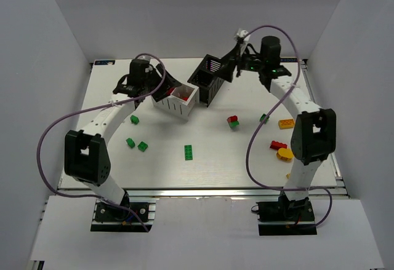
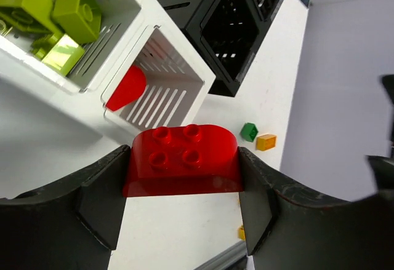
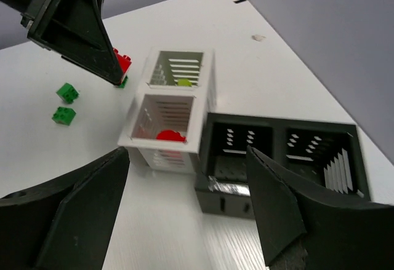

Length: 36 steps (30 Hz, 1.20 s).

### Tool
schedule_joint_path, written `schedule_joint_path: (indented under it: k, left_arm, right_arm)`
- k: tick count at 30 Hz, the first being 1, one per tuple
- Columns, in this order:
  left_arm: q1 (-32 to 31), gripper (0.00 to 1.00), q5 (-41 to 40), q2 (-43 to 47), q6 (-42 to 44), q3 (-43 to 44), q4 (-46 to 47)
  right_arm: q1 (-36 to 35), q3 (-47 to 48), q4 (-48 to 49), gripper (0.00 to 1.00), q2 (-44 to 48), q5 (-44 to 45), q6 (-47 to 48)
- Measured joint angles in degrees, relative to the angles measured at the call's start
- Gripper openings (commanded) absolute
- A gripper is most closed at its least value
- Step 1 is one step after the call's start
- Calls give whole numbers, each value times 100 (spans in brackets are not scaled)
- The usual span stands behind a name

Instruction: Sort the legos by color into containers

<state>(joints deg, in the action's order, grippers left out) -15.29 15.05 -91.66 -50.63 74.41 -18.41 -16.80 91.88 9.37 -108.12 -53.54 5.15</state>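
— What has the left claw got?
— My left gripper [image 2: 182, 181] is closed on a red brick [image 2: 182, 158]. It's round-topped with four studs up, and a finger presses on each end. I'm holding it off the table [image 1: 215, 174], just beside the white container [image 2: 154, 107].
— And inside that box?
— I see lime green bricks [image 2: 68, 15] in the far compartment. A red piece [image 2: 126, 88] lies in the compartment next to the black container [image 3: 280, 159]. The two boxes sit just beside each other.
— The right side?
— My right gripper [image 3: 188, 165] hangs above the table close to the black container. Its jaws are spread wide with nothing between them.
— Loose pieces?
— Three dark green bricks [image 1: 130, 142] lie left of centre, and a longer green brick [image 1: 189, 152] lies in the middle towards the front. Further right I see a red-and-green piece [image 1: 233, 121] and then an orange brick [image 1: 286, 123]. Nearer me, a loose red one [image 1: 278, 145] lies just beside a yellow brick [image 1: 285, 154].
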Motion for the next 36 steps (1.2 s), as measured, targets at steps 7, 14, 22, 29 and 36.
schedule_joint_path:
  k: [7,14,22,29,36]
  left_arm:
    - [-236,30,-66,-763,435,629,-280]
    - [-302,43,-76,-1126,535,935,-393]
    - [-306,59,-90,-1303,544,1106,-501]
    - [-332,69,-87,-1300,538,1115,-518]
    - [-332,79,-103,-1300,533,1156,-581]
  right_arm:
    - [634,-658,-332,81,586,-328,302]
    - [752,-1211,-638,81,793,-417,358]
    - [909,-1303,-669,82,951,-479,398]
    - [944,-1429,-669,82,1069,-516,411]
    - [944,-1528,-680,82,1069,-538,411]
